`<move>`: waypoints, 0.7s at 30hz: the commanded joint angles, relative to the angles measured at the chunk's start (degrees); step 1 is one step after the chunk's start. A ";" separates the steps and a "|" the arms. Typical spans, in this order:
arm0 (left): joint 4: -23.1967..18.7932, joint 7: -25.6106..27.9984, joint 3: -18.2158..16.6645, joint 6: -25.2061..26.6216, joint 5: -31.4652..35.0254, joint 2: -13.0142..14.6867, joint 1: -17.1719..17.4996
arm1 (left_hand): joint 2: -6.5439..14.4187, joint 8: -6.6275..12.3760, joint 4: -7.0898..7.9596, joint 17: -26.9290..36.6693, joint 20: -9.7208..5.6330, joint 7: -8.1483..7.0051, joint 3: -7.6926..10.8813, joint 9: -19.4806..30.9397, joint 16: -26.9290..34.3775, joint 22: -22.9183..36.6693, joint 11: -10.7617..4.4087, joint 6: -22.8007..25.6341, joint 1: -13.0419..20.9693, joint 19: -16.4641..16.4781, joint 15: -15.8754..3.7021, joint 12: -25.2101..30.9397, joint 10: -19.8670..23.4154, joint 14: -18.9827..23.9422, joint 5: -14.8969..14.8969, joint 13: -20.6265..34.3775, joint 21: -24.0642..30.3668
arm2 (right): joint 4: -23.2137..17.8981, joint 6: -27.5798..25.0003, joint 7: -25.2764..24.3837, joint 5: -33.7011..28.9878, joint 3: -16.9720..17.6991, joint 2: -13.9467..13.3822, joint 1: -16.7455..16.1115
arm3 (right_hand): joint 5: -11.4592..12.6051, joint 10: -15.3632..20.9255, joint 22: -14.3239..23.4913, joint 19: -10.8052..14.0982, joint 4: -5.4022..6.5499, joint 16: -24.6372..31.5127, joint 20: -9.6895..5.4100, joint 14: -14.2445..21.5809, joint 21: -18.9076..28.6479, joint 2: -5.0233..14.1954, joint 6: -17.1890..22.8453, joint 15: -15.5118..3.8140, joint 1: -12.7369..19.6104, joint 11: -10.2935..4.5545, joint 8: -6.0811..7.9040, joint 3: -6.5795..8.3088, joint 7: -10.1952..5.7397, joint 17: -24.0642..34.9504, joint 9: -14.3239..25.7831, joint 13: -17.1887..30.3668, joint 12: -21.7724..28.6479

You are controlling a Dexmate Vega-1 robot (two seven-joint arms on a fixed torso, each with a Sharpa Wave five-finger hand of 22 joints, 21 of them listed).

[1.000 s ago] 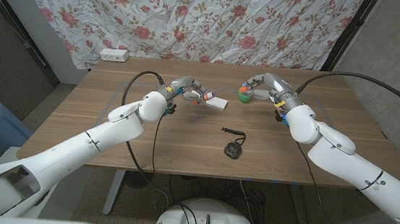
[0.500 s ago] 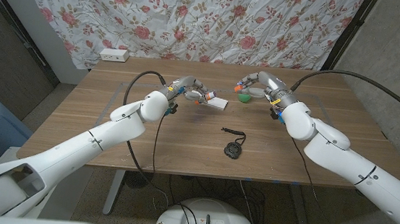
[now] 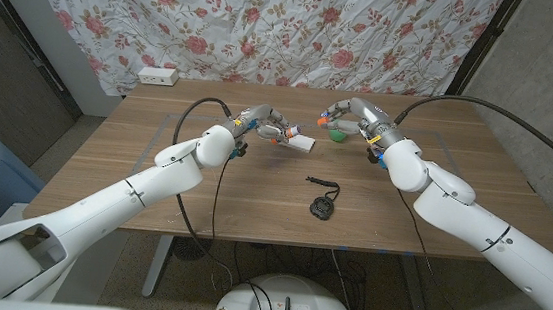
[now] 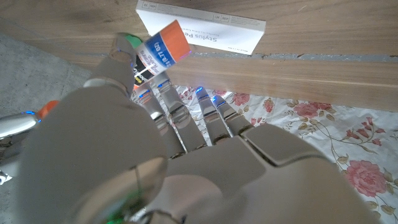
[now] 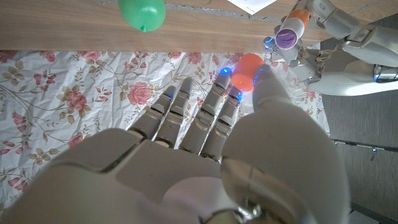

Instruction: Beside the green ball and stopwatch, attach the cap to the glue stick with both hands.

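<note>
My left hand (image 3: pixel 259 123) holds the glue stick (image 4: pixel 163 53) over the far middle of the table; its label is orange, white and blue. The stick's open purple end (image 5: pixel 289 34) faces my right hand (image 3: pixel 352 114). That hand pinches the orange cap (image 5: pixel 247 70) between thumb and fingers, a short gap from the stick's end. The green ball (image 3: pixel 336 134) lies on the table just below my right hand. The black stopwatch (image 3: pixel 322 205) with its cord lies nearer, at the table's middle.
A flat white box (image 3: pixel 301 142) lies on the table under the glue stick, between the two hands. A flowered cloth hangs behind the table. A white power strip (image 3: pixel 158 75) sits at the far left corner.
My right hand has moved left with the cap, over the green ball and closer to the glue stick. The left hand has stayed in place.
</note>
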 commanded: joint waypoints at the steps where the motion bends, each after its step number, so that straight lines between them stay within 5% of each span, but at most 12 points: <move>1: 0.10 -0.25 0.16 0.34 0.28 -0.14 -0.11 | 4.75 0.24 0.43 0.17 -2.09 4.83 0.27 0.25 -0.14 0.12 -1.04 4.60 -3.66 -0.30 -5.99 0.23 1.40 -0.24 0.30 0.60 0.18 | 0.87 -0.14 0.35 -1.31 -1.60 1.90 1.34 | 0.03 -0.31 0.20 -0.08 -0.14 0.37 0.29 0.11 -0.07 0.33 0.23 -8.21 0.11 -0.06 -0.18 -0.21 0.08 0.08 0.13 0.12 -0.04; 21: 1.20 -0.10 0.51 -0.47 0.87 -0.64 -0.76 | 4.88 0.21 0.40 0.18 -2.02 4.85 0.34 0.25 -0.13 0.12 -1.05 4.51 -3.70 -0.33 -5.96 0.22 1.37 -0.27 0.31 0.60 0.19 | 3.22 1.67 0.69 -1.78 -3.62 4.59 3.08 | 0.06 -0.52 0.20 -0.18 -0.21 0.34 0.34 -0.18 -0.05 0.44 0.27 -8.14 0.03 -0.05 -0.50 -0.50 0.08 0.11 0.09 0.13 -0.09</move>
